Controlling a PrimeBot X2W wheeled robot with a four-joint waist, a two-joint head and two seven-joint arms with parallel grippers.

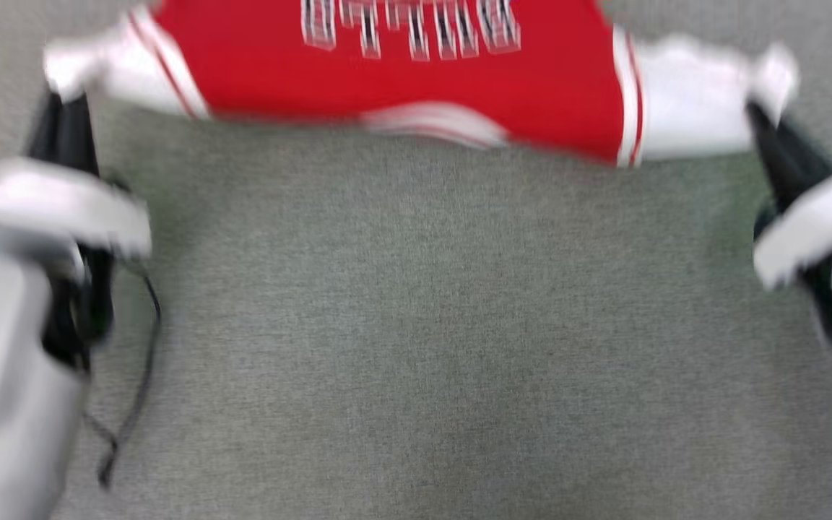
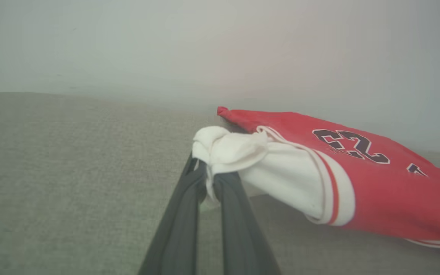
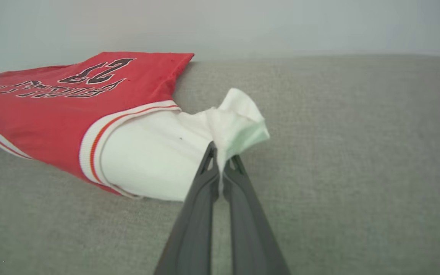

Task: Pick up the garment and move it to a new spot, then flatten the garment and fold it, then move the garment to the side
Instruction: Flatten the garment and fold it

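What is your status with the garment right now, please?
Left gripper shut on one white sleeve, right gripper shut on the other. Garment stretched between them above grey surface. Black cable off to the left, apart from garment.

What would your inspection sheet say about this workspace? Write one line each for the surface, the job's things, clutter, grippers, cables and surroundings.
Surface: grey woven fabric surface, flat and even.
Job's things: red jersey-style T-shirt with white short sleeves, spread wide between the two grippers, chest lettering facing up.
Clutter: nothing seen.
Grippers: left gripper shut on the T-shirt at one bunched sleeve end; right gripper shut on it at the other sleeve end.
Cables: thin black cable hanging at the head view's lower left.
Surroundings: pale plain wall behind the surface.
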